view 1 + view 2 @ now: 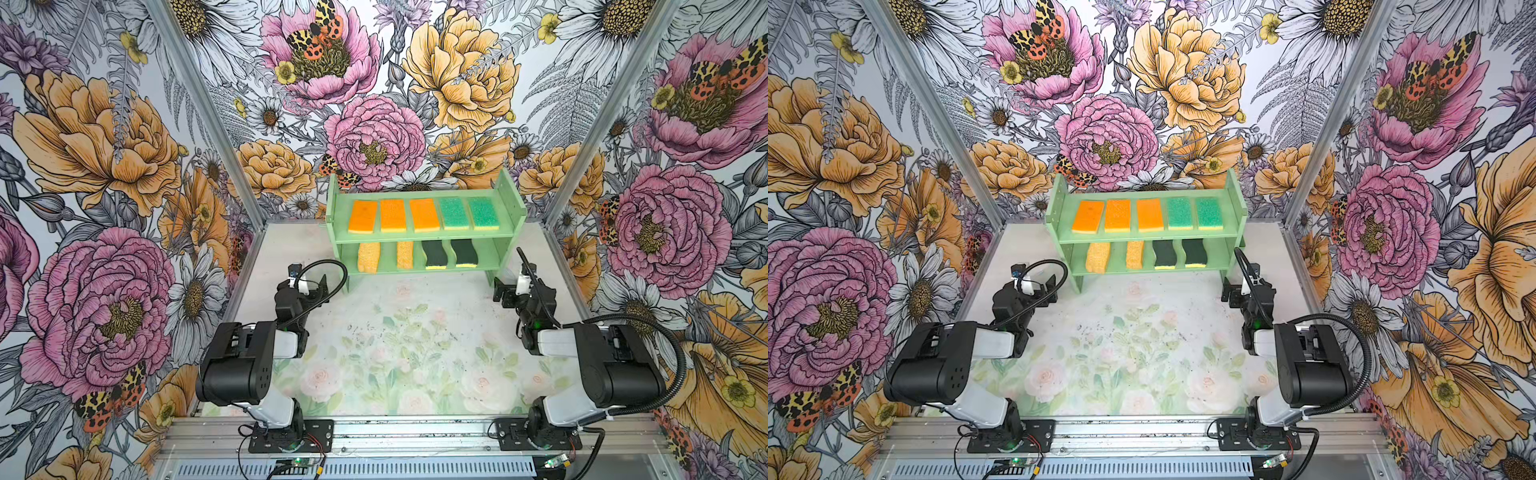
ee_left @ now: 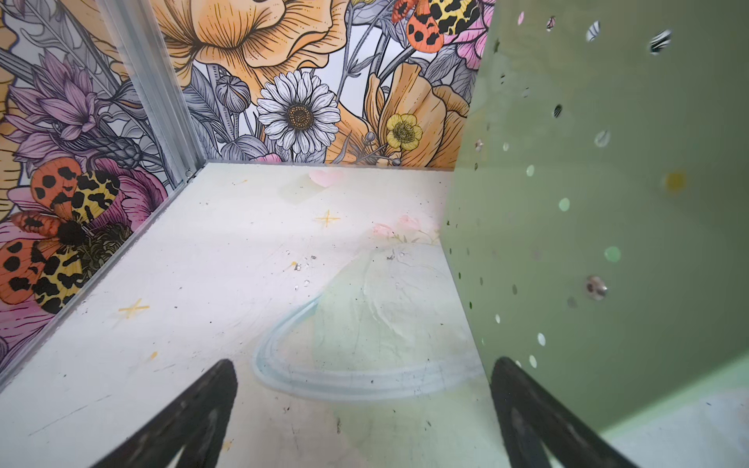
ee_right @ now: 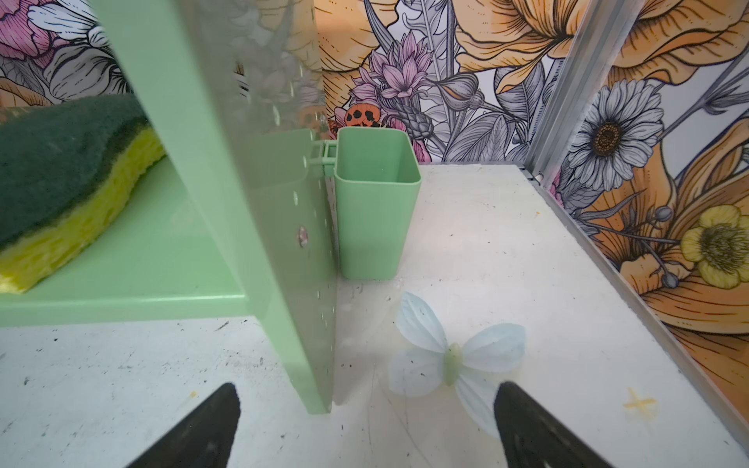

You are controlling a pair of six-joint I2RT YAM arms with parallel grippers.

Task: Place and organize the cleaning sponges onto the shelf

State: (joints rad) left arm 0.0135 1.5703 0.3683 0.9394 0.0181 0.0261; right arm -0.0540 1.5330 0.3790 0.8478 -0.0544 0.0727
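Note:
The mint-green shelf (image 1: pixel 513 199) (image 1: pixel 1059 203) stands at the back of the table. Its upper tier holds three orange-topped sponges (image 1: pixel 392 215) and two green-topped ones (image 1: pixel 454 212). On the lower tier lie two porous yellow sponges (image 1: pixel 368 257) and two wavy dark-green ones (image 1: pixel 435 254). My left gripper (image 1: pixel 311 286) (image 2: pixel 363 364) is open and empty beside the shelf's left side panel (image 2: pixel 587 223). My right gripper (image 1: pixel 505 293) (image 3: pixel 367 387) is open and empty at the right panel's front foot (image 3: pixel 227 162). A dark-green sponge (image 3: pixel 60 162) shows in the right wrist view.
A small green cup (image 3: pixel 377 202) hangs on the outside of the shelf's right panel. Flowered walls with metal corner posts (image 1: pixel 232 137) close in the table at the back and both sides. The tabletop (image 1: pixel 395 340) carries a faded flower print.

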